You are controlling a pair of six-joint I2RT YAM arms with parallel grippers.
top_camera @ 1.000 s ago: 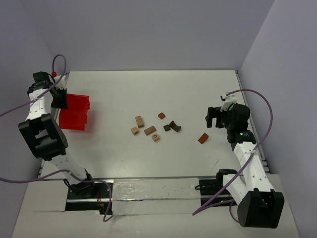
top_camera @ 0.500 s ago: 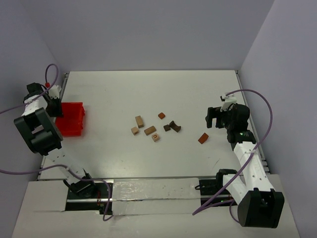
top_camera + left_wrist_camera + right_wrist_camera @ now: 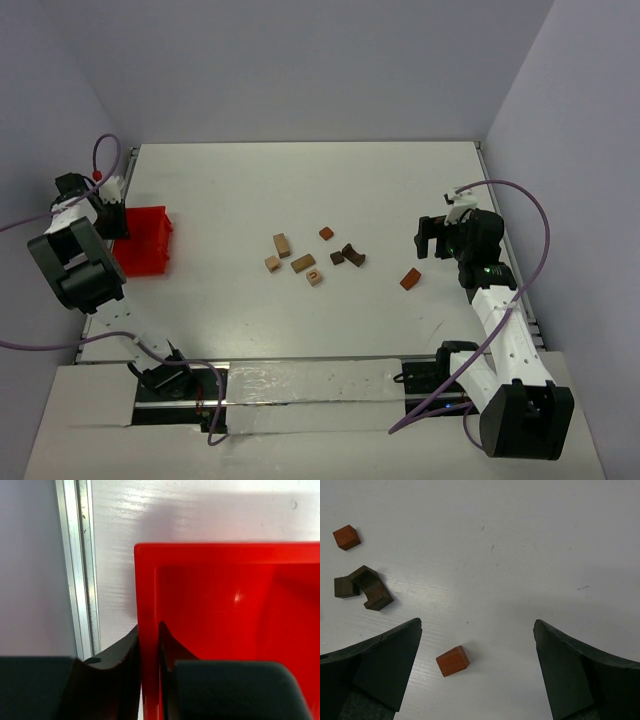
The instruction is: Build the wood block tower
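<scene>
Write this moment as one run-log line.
left tool: shut on red bin wall | right tool: open, near reddish-brown block | wooden blocks: scattered, none stacked

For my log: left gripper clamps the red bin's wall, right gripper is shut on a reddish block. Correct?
No. In the right wrist view the right gripper is open; the reddish block lies untouched on the table.

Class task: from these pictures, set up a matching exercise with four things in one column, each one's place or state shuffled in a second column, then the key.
1 left gripper
2 right gripper
3 red bin
4 lone reddish-brown block

A open, holding nothing
B lying alone on the table
C shut on a red wall
D gripped by one wall, far left

Pairs: 1-C, 2-A, 3-D, 4-B
</scene>
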